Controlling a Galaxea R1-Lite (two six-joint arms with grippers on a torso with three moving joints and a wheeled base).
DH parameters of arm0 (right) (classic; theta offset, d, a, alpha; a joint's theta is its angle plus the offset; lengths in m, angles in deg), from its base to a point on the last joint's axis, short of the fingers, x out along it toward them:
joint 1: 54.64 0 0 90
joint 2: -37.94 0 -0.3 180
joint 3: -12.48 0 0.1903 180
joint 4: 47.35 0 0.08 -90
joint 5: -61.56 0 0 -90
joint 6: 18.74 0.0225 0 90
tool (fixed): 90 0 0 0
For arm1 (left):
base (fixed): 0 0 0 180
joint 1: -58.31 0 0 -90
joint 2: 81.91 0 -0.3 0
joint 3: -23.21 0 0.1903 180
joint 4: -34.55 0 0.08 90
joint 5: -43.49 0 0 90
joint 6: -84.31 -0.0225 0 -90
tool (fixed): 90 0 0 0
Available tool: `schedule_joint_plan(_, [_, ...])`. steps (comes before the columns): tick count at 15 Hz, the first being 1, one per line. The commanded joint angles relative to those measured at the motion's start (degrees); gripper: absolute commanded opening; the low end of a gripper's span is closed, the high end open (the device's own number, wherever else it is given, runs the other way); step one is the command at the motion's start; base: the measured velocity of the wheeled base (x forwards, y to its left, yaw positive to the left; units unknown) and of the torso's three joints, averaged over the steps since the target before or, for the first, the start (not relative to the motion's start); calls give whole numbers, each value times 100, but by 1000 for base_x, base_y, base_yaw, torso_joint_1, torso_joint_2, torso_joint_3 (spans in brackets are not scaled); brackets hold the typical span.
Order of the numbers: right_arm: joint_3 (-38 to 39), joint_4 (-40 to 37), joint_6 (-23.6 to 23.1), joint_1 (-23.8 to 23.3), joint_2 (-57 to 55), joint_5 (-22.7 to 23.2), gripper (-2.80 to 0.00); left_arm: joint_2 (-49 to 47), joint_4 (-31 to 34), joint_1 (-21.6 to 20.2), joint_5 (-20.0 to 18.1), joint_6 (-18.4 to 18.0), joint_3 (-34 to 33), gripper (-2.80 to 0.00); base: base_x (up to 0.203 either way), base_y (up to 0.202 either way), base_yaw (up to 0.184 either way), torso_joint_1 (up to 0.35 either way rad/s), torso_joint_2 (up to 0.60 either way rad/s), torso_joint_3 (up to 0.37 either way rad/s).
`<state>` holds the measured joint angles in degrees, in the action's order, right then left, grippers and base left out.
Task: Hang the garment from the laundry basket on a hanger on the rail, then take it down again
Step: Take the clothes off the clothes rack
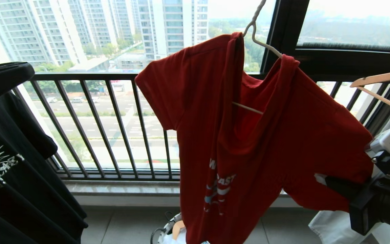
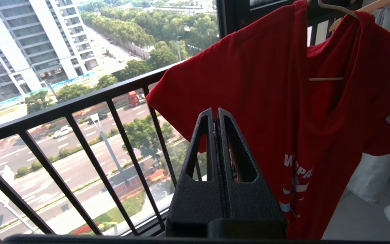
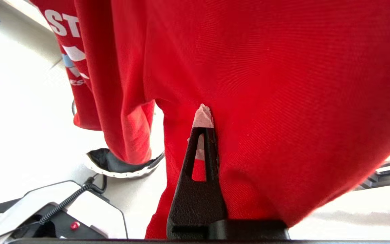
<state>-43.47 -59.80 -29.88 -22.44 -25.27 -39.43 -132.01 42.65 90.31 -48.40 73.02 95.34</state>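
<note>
While pinched — garment point(image 3: 283, 84) between right gripper point(image 3: 212, 118) jaws

- You are on an enclosed high-rise apartment balcony used for drying laundry.
- A black balustrade point(image 1: 107, 128) of upright bars runs before a large window, with tower blocks point(image 1: 80, 30), trees and a wide road point(image 2: 63, 159) with cars far below.
- Clothes hang around you: a red T-shirt point(image 1: 266, 142) on a thin white hanger point(image 1: 259, 37), a black T-shirt point(image 1: 12, 162), wooden hangers point(image 1: 381, 81).
- A laundry basket point(image 1: 168, 234) stands on the pale tiled floor point(image 1: 120, 223).
</note>
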Motion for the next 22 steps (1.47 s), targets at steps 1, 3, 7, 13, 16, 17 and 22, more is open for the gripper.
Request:
schedule_joint_plan(1, [181,13,-11,-3,21,-8,-280,-1,-12,-1,-3,-5,2,-280,0,0,0,0,0,0])
schedule_joint_plan(3, [244,16,-11,-3,30,-8,-280,-5,-12,-1,-4,-5,2,-280,0,0,0,0,0,0])
schedule_joint_plan(7, [479,16,-20,-10,64,-8,-280,1,-12,-1,-4,-14,2,-280,0,0,0,0,0,0])
schedule_joint_plan(13, [629,0,-176,-20,72,-42,-280,27,-12,-1,-4,-22,2,-280,0,0,0,0,0,0])
schedule_joint_plan(16, [759,-1,-260,-25,72,-61,-280,36,-12,-1,-4,-23,2,-280,0,0,0,0,0,0])
schedule_joint_plan(17, [819,-1,-336,-29,72,-104,-280,36,-12,-1,-4,-23,2,-280,0,0,0,0,0,0])
schedule_joint_plan(22, [929,2,-450,-29,72,-192,-280,53,-12,-1,-4,-23,2,-280,0,0,0,0,0,0])
